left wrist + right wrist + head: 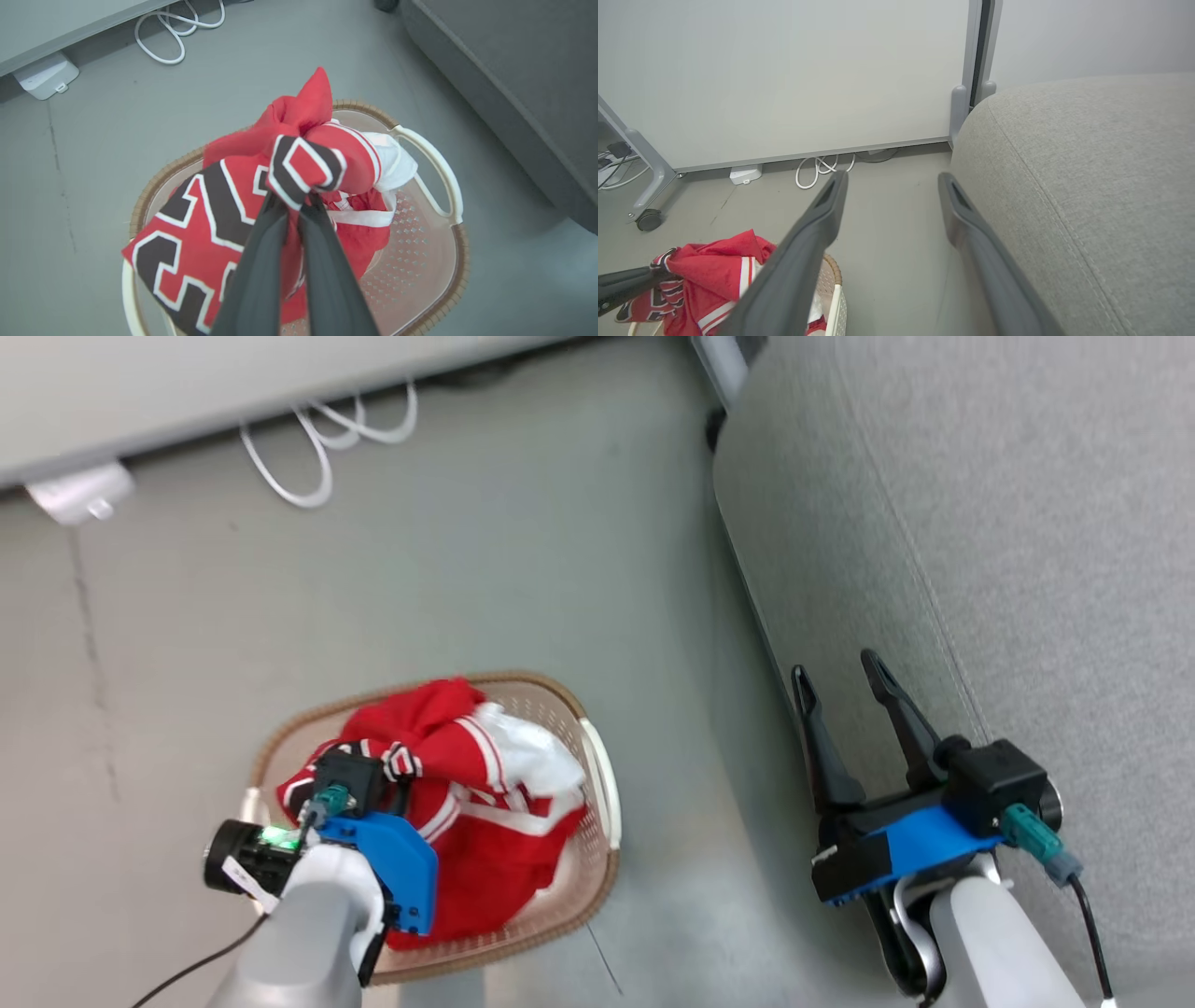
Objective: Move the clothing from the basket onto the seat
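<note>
Clothing (210, 219) is what your left gripper (292, 200) has hold of: in the left wrist view its two dark fingers are pinched together on a fold of red jersey with black-and-white trim. The bunched fabric rises above the basket (460, 252) at the pinch, while the rest hangs down inside the basket's walls. Large black numerals edged in white show on the panel nearest the wrist camera. A white piece of cloth sits among the red against the basket's handle on the seat side.

From the head view you can see the basket standing on the grey floor (523, 551), its brown woven-look rim visible around the heap. The seat (1027, 569), a big grey upholstered cushion with a stitched seam, lies to the basket's right with a strip of floor between them.

Your right gripper (836, 667) hangs over the seat's edge facing forward, jaws spread wide and holding nothing.

Beyond the basket, at the foot of a pale panel, a looped white cable (317, 439) lies on the floor, with a small white box (79, 490) to the left of the loops.
</note>
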Motion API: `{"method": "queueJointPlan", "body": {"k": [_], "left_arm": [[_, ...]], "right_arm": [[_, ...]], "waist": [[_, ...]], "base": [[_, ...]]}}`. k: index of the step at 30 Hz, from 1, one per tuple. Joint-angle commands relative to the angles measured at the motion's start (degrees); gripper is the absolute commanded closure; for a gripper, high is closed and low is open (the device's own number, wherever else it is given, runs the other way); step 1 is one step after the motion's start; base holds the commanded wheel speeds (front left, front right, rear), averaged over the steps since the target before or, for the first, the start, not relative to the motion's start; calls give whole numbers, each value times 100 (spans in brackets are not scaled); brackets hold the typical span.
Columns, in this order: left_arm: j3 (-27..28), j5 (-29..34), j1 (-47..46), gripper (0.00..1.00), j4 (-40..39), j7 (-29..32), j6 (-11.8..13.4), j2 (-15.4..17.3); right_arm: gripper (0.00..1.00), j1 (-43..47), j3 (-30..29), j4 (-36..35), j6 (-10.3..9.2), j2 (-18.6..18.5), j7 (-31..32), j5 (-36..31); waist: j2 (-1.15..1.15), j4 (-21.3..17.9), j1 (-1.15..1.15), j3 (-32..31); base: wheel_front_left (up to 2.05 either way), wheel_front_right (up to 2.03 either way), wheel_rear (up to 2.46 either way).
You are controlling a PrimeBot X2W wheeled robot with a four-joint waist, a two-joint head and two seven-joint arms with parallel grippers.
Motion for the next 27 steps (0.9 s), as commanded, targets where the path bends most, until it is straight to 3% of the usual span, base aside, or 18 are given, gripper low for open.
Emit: {"method": "queueJointPlan", "body": {"k": [1, 5, 10, 20, 27], "left_arm": [[-60, -42, 131, 100, -67, -38, -51, -8], [-591, -473, 377, 100, -728, -54, -228, -4], [-1053, -1025, 515, 100, -1469, -74, -219, -4], [-2056, -1939, 129, 100, -2585, 115, 11, -4], [-2574, -2605, -221, 100, -3080, 325, 308, -1]], "right_arm": [[0, 111, -17, 7, -4, -14, 20, -41], [0, 390, -119, -74, -4, -12, 169, -79], [0, 676, -180, -163, -4, -13, 301, -49], [0, 1070, -161, -252, -4, -12, 430, 32], [0, 1312, -101, -304, -4, -12, 492, 93]], "waist": [[0, 322, 2, -589], [0, 506, 2, -1144], [0, 650, 2, -1584], [0, 871, 2, -2137], [0, 1000, 2, -2402]], "base": [[0, 0, 0], [0, 0, 0], [0, 0, 0], [0, 0, 0], [0, 0, 0]]}}
